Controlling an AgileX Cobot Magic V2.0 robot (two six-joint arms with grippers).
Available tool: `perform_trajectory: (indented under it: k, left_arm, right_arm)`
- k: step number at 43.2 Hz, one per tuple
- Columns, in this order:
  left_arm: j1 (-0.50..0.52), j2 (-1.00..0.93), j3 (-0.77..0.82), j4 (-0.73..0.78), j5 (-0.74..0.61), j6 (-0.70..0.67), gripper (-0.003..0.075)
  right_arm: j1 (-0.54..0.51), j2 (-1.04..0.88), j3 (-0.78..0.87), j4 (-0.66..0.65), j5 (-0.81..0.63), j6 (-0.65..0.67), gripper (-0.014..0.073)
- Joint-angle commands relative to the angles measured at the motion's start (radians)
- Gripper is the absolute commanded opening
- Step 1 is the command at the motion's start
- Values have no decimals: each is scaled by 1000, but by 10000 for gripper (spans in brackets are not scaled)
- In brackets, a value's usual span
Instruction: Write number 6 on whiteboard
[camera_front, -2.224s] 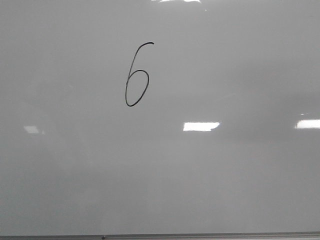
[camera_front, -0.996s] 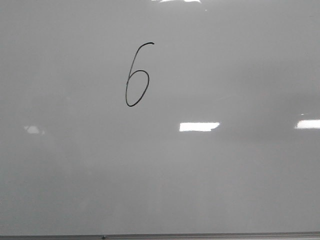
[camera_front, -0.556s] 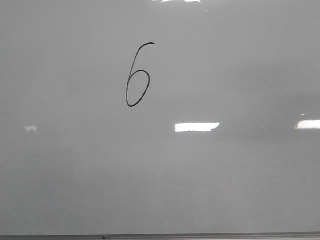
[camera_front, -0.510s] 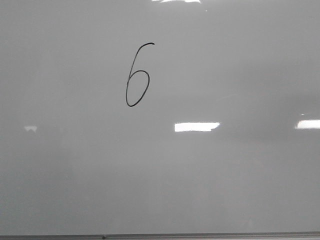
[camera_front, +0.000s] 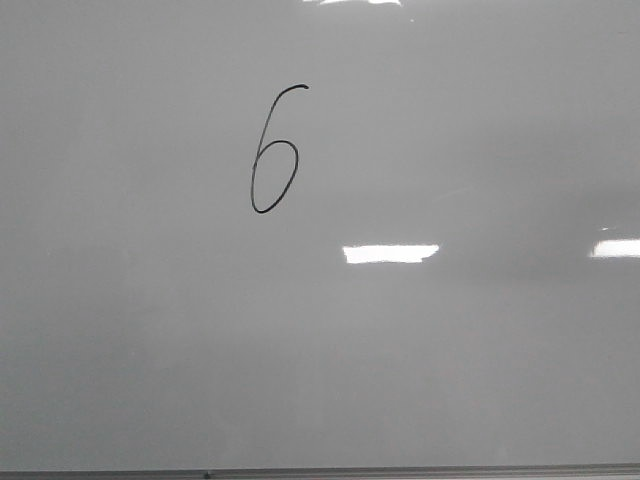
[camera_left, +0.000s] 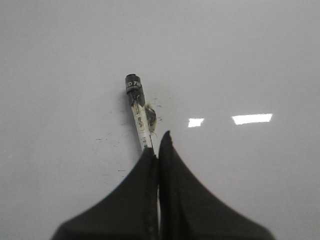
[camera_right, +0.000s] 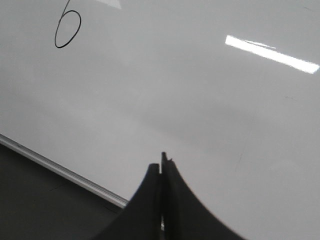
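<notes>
The left pincer (camera_left: 156, 145) is clamped on a marker (camera_left: 139, 114), its two dark fingers pressed together around the white barrel. The marker juts out past the fingertips, its black end farthest from the pincer and pointed at the whiteboard (camera_left: 240, 60); whether that end touches the surface cannot be told. A smear of grey residue clings to the barrel just beyond the fingertips, and faint dark specks dot the board close beside it.

The right pincer (camera_right: 161, 167) is closed with nothing between its fingers, the tips meeting in a thin seam. Beyond its tips lies the whiteboard (camera_right: 200, 100), and off to one side of the pincer the board's pale frame strip (camera_right: 60, 170) runs diagonally, with a dark surface past it. The number 6 (camera_right: 67, 27) sits well away from this pincer, far across the board, only its loop and lower stem in view.

In the front view neither pincer shows. The whiteboard (camera_front: 450, 360) fills the picture, and the number 6 (camera_front: 274, 150) stands in its upper part, left of middle: a thin black line with a tall slanted stem and narrow closed loop. The frame strip (camera_front: 400, 470) edges the bottom.
</notes>
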Motion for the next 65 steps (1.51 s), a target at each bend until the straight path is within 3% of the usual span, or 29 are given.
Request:
perform_trajectory:
  k: [1, 24, 33, 38, 42, 49, 65]
  left_arm:
    - [0, -15, 4, -3, -92, -7, -20]
    - [0, -15, 4, -3, -92, -7, -20]
    - [0, -15, 4, -3, -92, -7, -20]
    - [0, -15, 4, -3, -92, -7, -20]
    - [0, -15, 4, -3, -92, -7, -20]
    - [0, -15, 4, -3, -92, -7, -20]
    - [0, -15, 4, -3, -92, -7, -20]
  right_arm:
    - [-6, 4, -26, 4, -72, -1, -68]
    - [-6, 4, -22, -3, -88, -5, -68]
    - [-86, -107, 132, -7, -352, 5, -68]
    - [-170, -209, 263, -7, -463, 92, -68]
    - [-244, -288, 348, -7, -455, 174, -68]
    - [-318, -407, 456, -28, -438, 177, -68]
    - [-322, -434, 467, -28, -357, 176, -68]
